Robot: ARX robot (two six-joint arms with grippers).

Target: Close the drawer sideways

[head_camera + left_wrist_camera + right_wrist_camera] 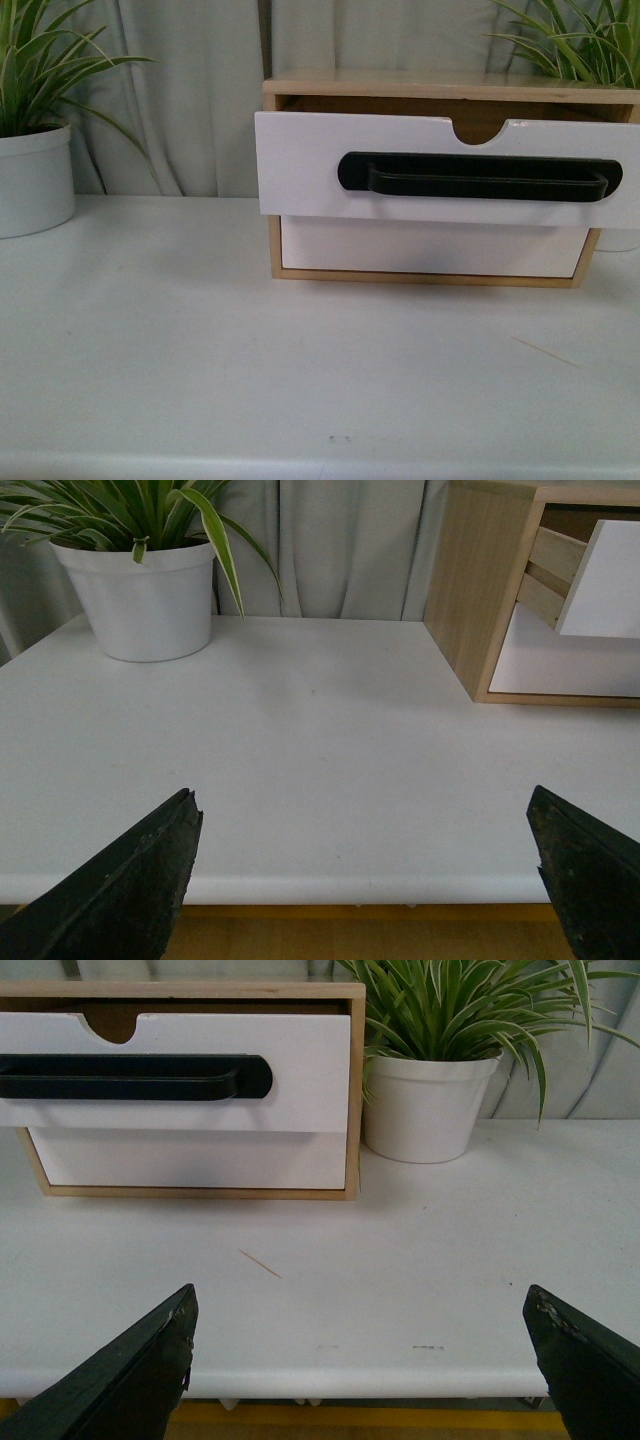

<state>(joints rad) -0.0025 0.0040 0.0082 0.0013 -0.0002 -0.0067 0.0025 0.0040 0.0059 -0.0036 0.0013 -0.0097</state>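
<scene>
A white worktop (pixel 200 350) fills the lower part of every view. Toward its back stands a light wooden cabinet (pixel 400 86), with a potted plant (pixel 30 180) well off to its left and another plant (pixel 425 1105) just beside its right side.

The drawer (pixel 300 165) sits in the cabinet's upper slot and is pulled out, so its white front overhangs the plain white front (pixel 430 248) below. The left wrist view shows its wooden side standing out of the frame. A long black handle (pixel 480 177) runs across the front, under a half-round notch (pixel 480 130) in the top edge.

Neither arm appears in the front view. The left end effector (pixel 362 805) is spread wide and empty over bare worktop, off to the cabinet's left. The right end effector (pixel 360 1295) is likewise spread wide and empty, well short of the drawer and facing it more squarely.

The closing push has not begun. The right arm looks better placed for it. A good push probably lands flat on the white face near its middle, close to the handle, and runs straight back along the slides. Pressing near one end may skew the drawer and jam it. Too hard a push may slide the whole cabinet back, so slow, steady pressure seems wise.
</scene>
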